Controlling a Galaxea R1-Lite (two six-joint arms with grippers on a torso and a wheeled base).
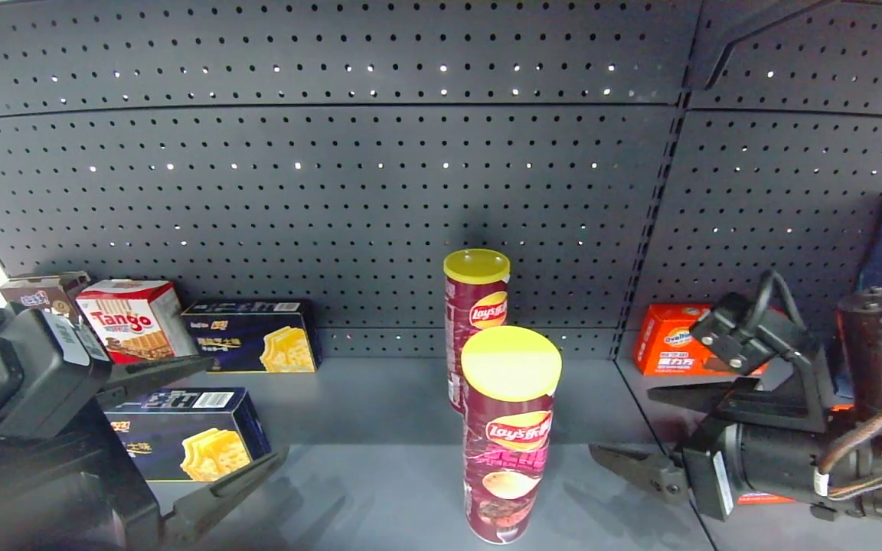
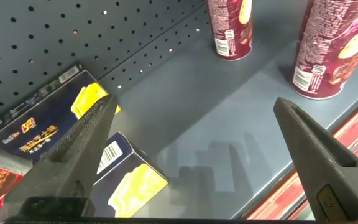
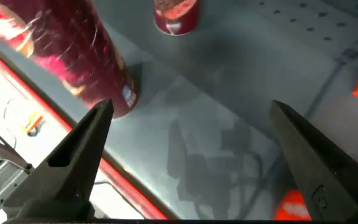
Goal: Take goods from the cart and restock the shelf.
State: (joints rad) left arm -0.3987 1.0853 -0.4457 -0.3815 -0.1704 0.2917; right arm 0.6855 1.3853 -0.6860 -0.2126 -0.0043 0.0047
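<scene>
Your left gripper (image 1: 248, 405) has its jaws spread wide, with bare shelf (image 1: 380, 405) showing between the tips. Your right gripper (image 1: 621, 422) is spread just as wide, also over bare deck.

Between the two grippers, nearer the right one's tips and touching neither, the front can (image 1: 508, 436) stands upright. It is a maroon tube with a yellow lid, and its label carries a round yellow-and-red logo, pink lettering and a chip picture. From the right wrist it sits just beside one finger (image 3: 73, 162), too blurred for you to read. The rear can (image 1: 476, 314) stands straight behind it, farther from both sets of jaws. It has the same lid and logo, and its lower half is hidden by the front one. Both are capped, so their contents stay unseen.

Just beside the left gripper's fingers lies the front blue box (image 1: 196, 432), with a barcode sticker on top and a yellow sandwich biscuit pictured on its face. Its near end is covered by the arm. Beyond it, against the pegboard back panel (image 1: 334, 191), you have the rear blue box (image 1: 253, 335), then a red-and-white wafer box (image 1: 135, 317), then a brown box (image 1: 43, 293) partly cut off by the wrist.

Past the right gripper an orange box (image 1: 667, 340) is half hidden behind the wrist.
</scene>
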